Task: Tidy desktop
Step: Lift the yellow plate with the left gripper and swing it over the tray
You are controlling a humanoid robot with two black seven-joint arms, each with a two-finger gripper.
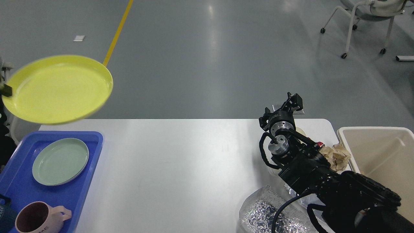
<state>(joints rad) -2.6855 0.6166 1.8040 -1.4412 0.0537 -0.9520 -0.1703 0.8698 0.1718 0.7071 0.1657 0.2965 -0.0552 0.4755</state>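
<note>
— Grey floor beyond; where's the left gripper [5,90]?
— Nearly cut off at the frame's left edge, clamped on a round yellow plate [58,89] raised above the glossy white desktop [181,168].
— And the right gripper [293,101]?
— Over the desktop's far right edge, dark and plainly visible; fingers open.

left hand [4,90] mostly out of view, yellow plate [58,89] blurred
</note>
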